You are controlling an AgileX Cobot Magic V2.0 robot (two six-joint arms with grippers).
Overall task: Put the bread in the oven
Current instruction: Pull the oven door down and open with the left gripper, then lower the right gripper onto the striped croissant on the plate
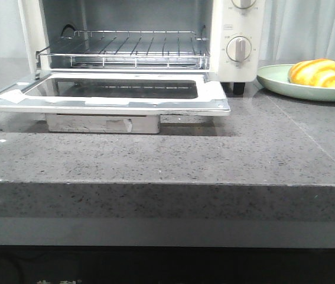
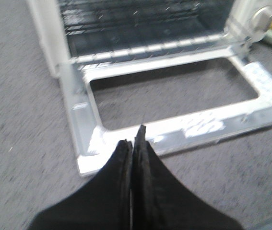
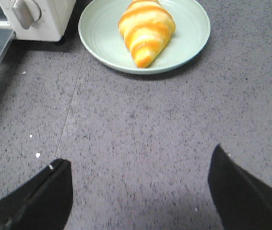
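The bread, a glossy yellow roll with orange stripes, lies on a pale green plate at the right; it also shows in the right wrist view. The white oven stands at the back with its glass door dropped flat and the wire rack bare. My right gripper is open and empty over the counter, short of the plate. My left gripper is shut and empty, its tips over the front corner of the open door. No gripper shows in the front view.
The grey speckled counter ends in a front edge near me. The oven's silver knobs are on its right panel, next to the plate. A black oven foot stands between door and plate.
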